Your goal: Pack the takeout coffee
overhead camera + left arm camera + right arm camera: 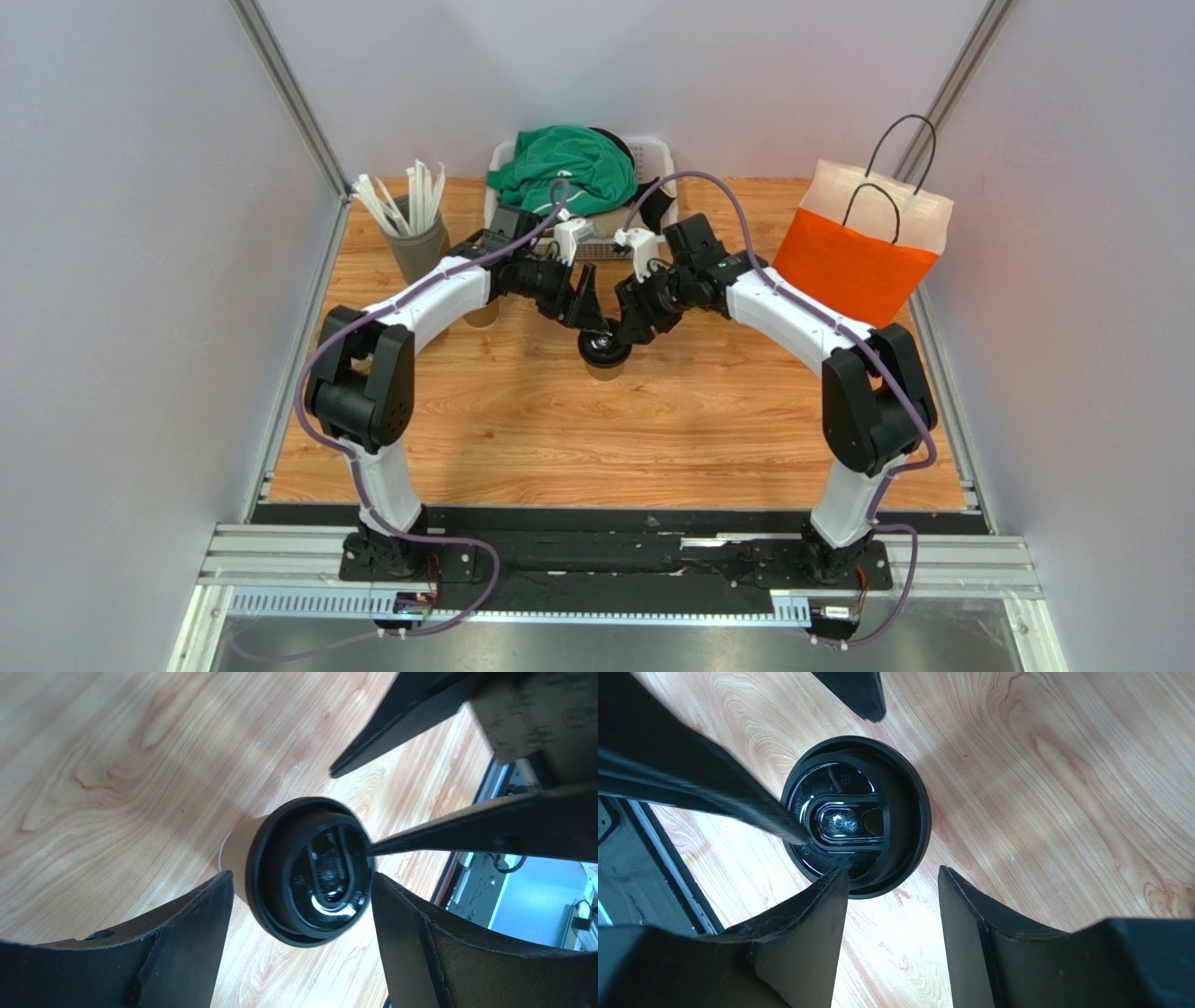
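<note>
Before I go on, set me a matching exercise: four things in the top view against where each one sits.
Things:
1. takeout coffee
2. orange bag
3. green cloth
4. grey holder of white sticks

Places:
A. back left corner
B. in the white basket, back middle
C. middle of the table
D. back right

Pairs: 1-C, 2-D, 3-B, 4-A
</note>
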You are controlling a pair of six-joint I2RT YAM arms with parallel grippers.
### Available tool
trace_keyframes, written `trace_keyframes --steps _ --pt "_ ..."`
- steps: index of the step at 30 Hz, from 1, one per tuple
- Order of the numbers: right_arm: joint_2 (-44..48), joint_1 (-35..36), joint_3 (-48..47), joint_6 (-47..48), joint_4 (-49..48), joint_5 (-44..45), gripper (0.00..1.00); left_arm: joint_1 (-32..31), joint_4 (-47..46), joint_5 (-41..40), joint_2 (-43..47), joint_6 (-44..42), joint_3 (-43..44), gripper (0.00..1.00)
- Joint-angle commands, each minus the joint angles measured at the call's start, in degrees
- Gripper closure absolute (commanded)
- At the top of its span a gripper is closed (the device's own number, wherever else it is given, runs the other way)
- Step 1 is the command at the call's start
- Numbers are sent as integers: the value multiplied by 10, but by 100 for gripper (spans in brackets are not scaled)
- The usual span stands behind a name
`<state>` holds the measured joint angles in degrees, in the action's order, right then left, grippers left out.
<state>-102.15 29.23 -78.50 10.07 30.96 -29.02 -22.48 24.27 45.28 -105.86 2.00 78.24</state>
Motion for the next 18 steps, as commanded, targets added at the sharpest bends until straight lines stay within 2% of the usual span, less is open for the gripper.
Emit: trace_keyframes --steps 1,9,18 --pt "38 3 -3 21 -5 15 46 3 6 24 57 -17 23 20" --pt "53 2 10 22 -18 15 47 14 -5 31 84 -34 -26 21" --pt "51 2 14 19 -21 2 48 14 -35 79 51 -9 -38 25"
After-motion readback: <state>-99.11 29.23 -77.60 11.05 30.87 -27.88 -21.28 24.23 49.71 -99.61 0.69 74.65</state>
